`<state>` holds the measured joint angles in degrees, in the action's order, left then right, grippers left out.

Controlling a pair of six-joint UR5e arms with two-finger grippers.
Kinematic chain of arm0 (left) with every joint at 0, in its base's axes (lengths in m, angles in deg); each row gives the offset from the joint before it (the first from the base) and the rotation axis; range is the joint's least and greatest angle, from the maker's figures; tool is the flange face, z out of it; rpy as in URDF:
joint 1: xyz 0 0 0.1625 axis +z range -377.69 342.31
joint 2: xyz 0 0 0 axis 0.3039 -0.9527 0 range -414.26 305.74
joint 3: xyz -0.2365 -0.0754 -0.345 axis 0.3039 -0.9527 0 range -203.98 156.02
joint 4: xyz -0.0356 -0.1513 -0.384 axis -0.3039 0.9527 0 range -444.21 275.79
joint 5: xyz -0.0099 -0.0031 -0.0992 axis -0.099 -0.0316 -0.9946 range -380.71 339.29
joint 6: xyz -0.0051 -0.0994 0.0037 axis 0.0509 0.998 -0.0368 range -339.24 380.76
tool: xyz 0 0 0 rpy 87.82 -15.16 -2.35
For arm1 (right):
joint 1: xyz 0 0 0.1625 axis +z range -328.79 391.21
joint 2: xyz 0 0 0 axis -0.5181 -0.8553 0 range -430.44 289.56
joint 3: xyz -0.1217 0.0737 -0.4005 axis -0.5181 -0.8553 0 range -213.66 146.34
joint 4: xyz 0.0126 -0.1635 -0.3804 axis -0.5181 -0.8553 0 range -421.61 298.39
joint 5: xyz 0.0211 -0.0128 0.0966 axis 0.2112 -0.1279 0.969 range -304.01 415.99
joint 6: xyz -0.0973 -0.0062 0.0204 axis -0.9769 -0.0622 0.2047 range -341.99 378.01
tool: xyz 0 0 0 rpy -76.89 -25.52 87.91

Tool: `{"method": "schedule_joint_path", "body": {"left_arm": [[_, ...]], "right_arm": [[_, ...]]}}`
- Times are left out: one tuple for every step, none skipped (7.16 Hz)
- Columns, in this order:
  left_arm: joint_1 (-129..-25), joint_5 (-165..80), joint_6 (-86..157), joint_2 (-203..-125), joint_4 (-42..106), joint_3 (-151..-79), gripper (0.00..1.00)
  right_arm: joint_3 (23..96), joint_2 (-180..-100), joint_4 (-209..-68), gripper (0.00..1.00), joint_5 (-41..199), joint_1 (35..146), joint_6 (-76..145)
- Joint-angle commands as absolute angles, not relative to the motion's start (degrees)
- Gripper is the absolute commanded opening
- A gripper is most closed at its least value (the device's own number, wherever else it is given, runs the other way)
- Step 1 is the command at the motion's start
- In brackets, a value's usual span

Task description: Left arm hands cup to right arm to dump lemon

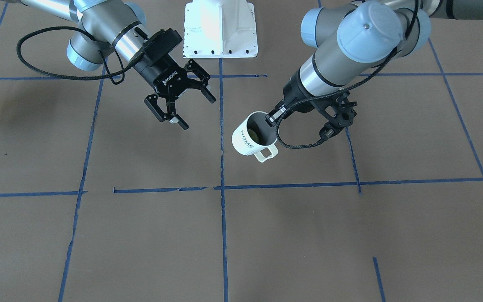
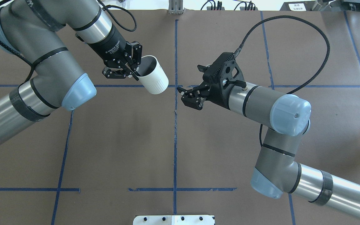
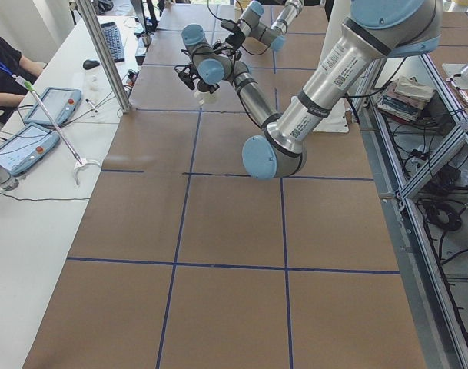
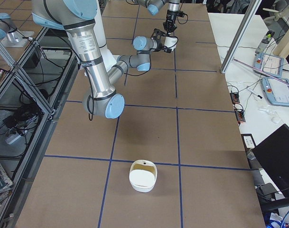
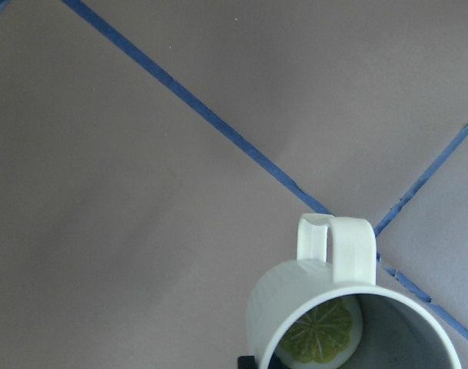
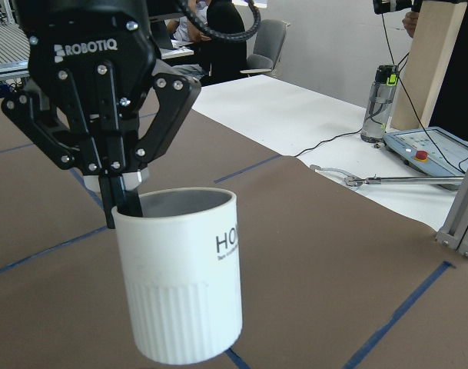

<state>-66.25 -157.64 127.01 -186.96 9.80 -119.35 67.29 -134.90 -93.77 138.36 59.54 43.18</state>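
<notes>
The brown paper-covered bench (image 1: 141,235) carries a grid of blue tape lines (image 1: 224,235). A white rounded tub (image 4: 143,176) stands upright on it, by one line. A blue-edged tablet (image 3: 53,105) lies on the white side table (image 3: 34,215).

White cup (image 1: 243,141) tilted aloft, lemon (image 5: 322,337) inside.

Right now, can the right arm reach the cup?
Probably yes. The right gripper is open and points at the cup, which the left gripper holds up by its rim. Nothing sits between them, and the cup's side is bare.
</notes>
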Motion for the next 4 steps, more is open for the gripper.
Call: {"method": "schedule_joint_path", "body": {"left_arm": [[-64.63,-157.65,131.74,-189.77,9.83,-119.43,0.0],[-64.36,-157.65,132.55,-190.4,9.92,-119.52,0.0],[-64.01,-157.65,132.81,-190.75,9.92,-119.52,0.0],[-63.83,-157.65,133.77,-191.28,10.01,-119.52,0.0]], "right_arm": [[67.24,-133.99,-93.87,1.0,135.9,57.58,43.06],[67.15,-133.98,-93.87,1.0,133.71,56.7,42.97],[67.07,-133.98,-93.87,1.0,133.25,56.52,42.79],[67.07,-133.98,-93.87,1.0,133.16,56.26,42.53]]}}
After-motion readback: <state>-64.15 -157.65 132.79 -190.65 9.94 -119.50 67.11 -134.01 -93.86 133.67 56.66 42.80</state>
